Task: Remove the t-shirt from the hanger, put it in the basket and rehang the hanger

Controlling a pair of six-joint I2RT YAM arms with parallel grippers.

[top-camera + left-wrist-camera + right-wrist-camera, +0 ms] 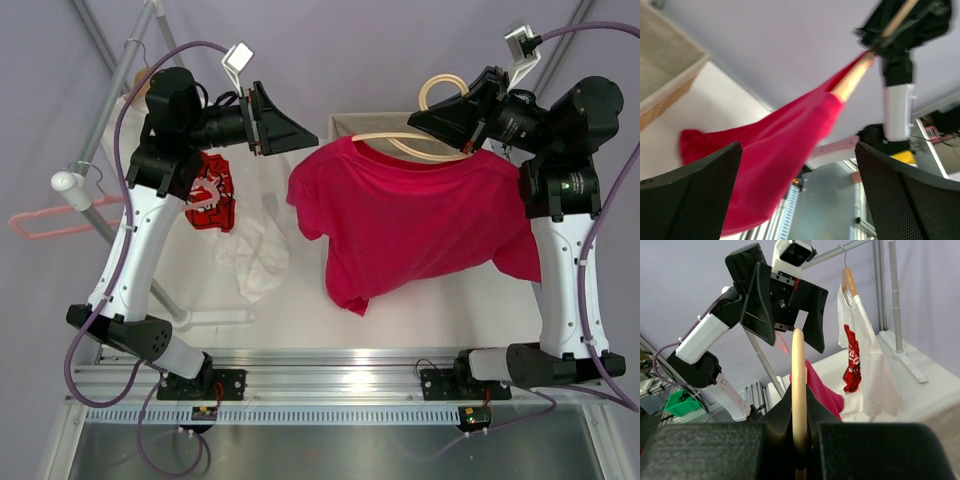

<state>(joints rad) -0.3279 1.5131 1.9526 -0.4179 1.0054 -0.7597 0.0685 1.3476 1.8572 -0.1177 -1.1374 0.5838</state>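
T-shirt (pixel 410 220), magenta-red, hangs in the air on the cream hanger (pixel 395 135). It is above the white table (pixel 400 320), between the two arms and nearer the right one. The fabric droops unevenly, lowest on the side toward the left arm.

Right gripper (pixel 420 120) is clamped on the hanger near the hook. Its wrist view shows the cream bar pinched tight between both fingers.

Left gripper (pixel 305 133) sits just beside the shirt's nearer shoulder, jaws spread wide, holding nothing.

Behind the left arm, a white logo t-shirt (pixel 255 255) and a pink hanger (pixel 45 222) hang on a rack (pixel 137 45).
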